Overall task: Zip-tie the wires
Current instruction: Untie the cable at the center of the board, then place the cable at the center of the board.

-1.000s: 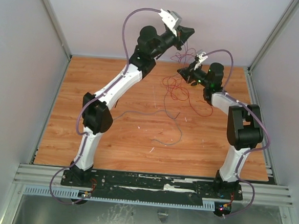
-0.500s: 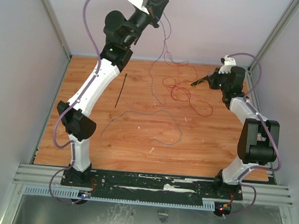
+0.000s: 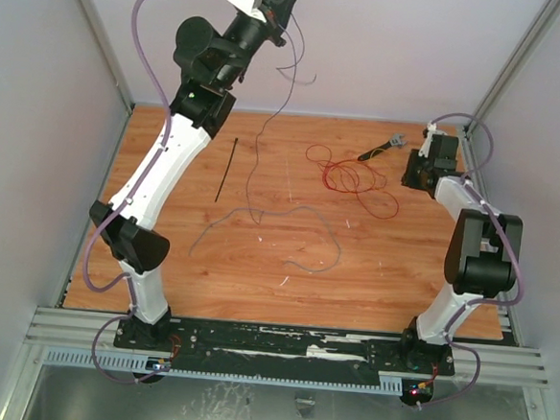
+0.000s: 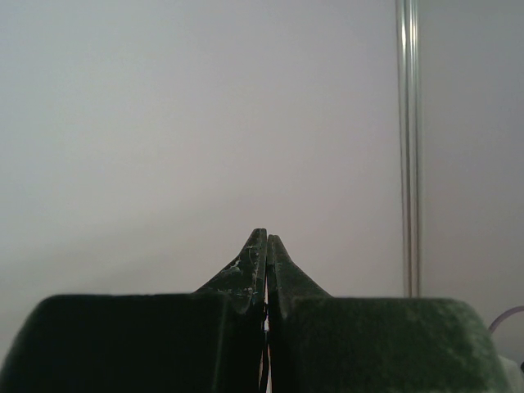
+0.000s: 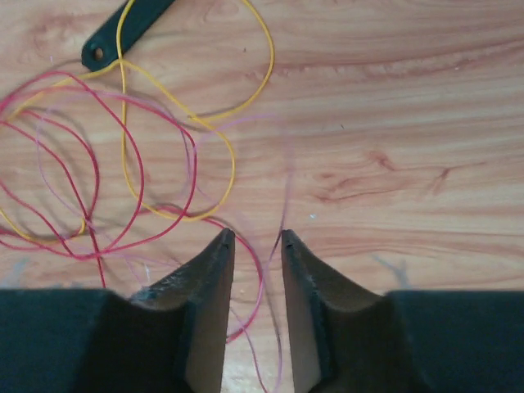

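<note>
gathering step: left gripper [image 3: 281, 1], top of frame, pinches a strand of the wires [image 3: 342, 177] aloft; right gripper [image 5: 254, 237] narrowly parted, empty; next, i'd say, bunch them and fetch the zip tie [image 3: 226, 170]

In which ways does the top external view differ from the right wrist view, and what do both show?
Only the top external view: the zip tie lying alone on the table, and the left end effector raised high, shut on a thin strand. Only the right wrist view: the right end effector open, yellow strands, and the hole in the black tool. Both: the red wires, that tool, the wooden table.
</note>
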`<control>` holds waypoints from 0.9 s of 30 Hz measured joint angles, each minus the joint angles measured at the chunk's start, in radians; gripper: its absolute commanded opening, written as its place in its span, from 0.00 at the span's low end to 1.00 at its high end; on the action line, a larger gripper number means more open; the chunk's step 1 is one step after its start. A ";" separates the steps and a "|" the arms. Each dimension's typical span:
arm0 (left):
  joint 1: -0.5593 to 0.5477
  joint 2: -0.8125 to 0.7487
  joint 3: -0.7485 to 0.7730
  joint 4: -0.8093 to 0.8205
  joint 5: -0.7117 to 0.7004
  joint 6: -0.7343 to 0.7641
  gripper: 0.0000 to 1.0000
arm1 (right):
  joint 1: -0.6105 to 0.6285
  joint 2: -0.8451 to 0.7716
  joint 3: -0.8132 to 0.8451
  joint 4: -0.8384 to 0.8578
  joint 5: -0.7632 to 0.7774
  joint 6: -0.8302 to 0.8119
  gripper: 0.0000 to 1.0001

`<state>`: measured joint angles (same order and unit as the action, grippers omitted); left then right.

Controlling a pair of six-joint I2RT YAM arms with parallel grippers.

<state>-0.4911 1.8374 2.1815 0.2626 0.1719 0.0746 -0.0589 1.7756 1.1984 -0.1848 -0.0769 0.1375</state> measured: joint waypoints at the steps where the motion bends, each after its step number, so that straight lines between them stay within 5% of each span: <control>1: 0.000 -0.005 0.000 -0.005 0.000 0.007 0.00 | -0.003 0.000 0.003 -0.016 -0.008 0.000 0.52; 7: -0.002 -0.039 -0.024 -0.067 -0.018 0.095 0.00 | -0.003 -0.040 0.055 -0.113 -0.076 -0.005 0.82; 13: -0.032 -0.098 -0.129 -0.170 -0.096 0.238 0.00 | -0.002 -0.222 0.043 -0.143 -0.159 -0.013 0.85; 15: -0.056 -0.109 -0.148 -0.203 -0.129 0.280 0.00 | 0.002 -0.322 -0.005 -0.082 -0.232 -0.012 0.85; 18: -0.101 -0.113 -0.151 -0.253 -0.191 0.340 0.00 | 0.048 -0.486 -0.139 0.068 -0.345 -0.016 0.98; 22: -0.165 -0.114 -0.145 -0.326 -0.250 0.394 0.00 | 0.189 -0.650 -0.362 0.316 -0.470 -0.035 0.99; 27: -0.222 -0.122 -0.128 -0.383 -0.291 0.423 0.00 | 0.336 -0.645 -0.502 0.509 -0.567 -0.049 0.99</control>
<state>-0.7128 1.7157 2.0537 -0.1207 -0.1188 0.4976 0.2771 1.1309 0.6968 0.3241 -0.6441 0.0887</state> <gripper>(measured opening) 0.012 0.992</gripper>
